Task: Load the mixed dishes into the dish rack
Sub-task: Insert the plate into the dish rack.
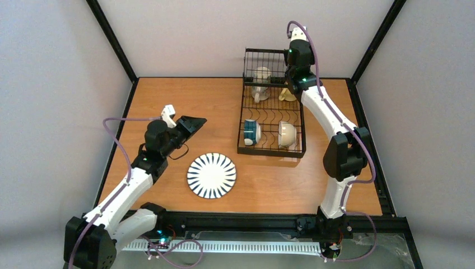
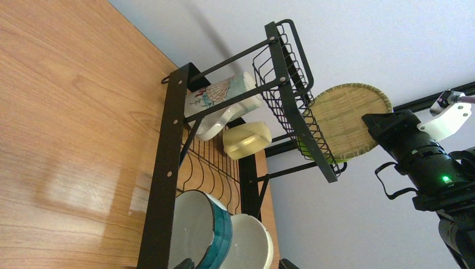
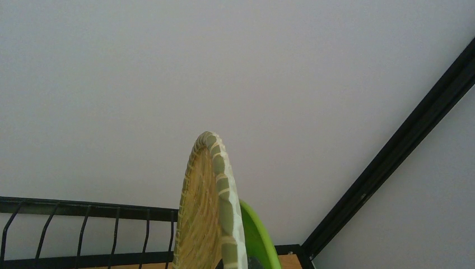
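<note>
Wooden bench (image 1: 213, 101) carries the dish rack (image 1: 271, 152) far back, a striped plate (image 1: 212, 175) near the front. Left jaws hang released; right jaws seem clenched on a woven plate (image 3: 210, 213) at the rack's raised end.

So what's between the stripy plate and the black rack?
Nothing but bare wooden table lies between the striped plate and the dish rack; the top view shows it.

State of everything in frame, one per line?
Left claw: open, empty.
Right claw: shut on woven plate.
Woven plate: upright, in dish rack's upper basket.
Striped plate: flat on table, unloaded.
Teal-banded cup: on its side in rack.
Bowl: on edge in rack.
Printed mug: tipped over in rack.
</note>
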Tool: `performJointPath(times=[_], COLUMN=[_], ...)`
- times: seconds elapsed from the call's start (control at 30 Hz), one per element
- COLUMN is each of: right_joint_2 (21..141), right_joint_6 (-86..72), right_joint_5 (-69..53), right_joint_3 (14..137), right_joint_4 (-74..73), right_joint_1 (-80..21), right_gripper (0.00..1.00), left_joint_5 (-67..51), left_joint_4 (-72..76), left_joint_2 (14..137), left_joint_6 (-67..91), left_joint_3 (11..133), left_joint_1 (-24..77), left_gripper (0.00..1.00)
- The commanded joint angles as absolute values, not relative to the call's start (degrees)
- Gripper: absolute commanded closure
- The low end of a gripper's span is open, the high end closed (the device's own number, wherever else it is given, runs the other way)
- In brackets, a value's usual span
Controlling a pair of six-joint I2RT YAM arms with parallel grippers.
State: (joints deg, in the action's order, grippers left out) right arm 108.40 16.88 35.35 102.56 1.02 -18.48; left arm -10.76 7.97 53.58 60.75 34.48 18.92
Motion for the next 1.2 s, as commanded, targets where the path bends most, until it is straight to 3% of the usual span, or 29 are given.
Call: performJointPath(times=[0.0, 0.13, 0.27, 0.6, 0.83, 1.17], right_joint_2=[109.32, 109.57, 109.77, 109.75, 108.89, 107.16], right_joint_6=[15.55, 14.64, 13.91, 12.19, 11.6, 11.02], right_joint_5=[35.95, 36.14, 36.75, 36.75, 36.69, 36.37], right_joint_3=[102.26, 102.01, 102.04, 102.69, 103.19, 104.53], right_joint_4=[2.35, 1.71, 1.05, -1.42, -1.94, -2.84], right_joint_1=[-17.82, -17.71, -17.66, -17.2, -17.22, -17.2], right_gripper=[0.98, 0.97, 0.89, 0.38, 0.27, 0.25], left_joint_5=[-11.07, -11.0, -10.87, -11.05, -11.07, -10.98], left_joint_4=[9.79, 9.45, 9.06, 8.79, 8.58, 8.15], left_joint_2=[54.4, 54.27, 53.92, 53.48, 52.72, 51.3], left_joint_6=[60.34, 60.46, 60.47, 61.06, 61.39, 62.04], left_joint_3=[34.52, 34.39, 34.5, 34.45, 33.96, 33.34], left_joint_1=[19.11, 19.08, 19.08, 19.1, 19.08, 19.07], left_gripper=[0.16, 0.11, 0.11, 0.1, 0.1, 0.1])
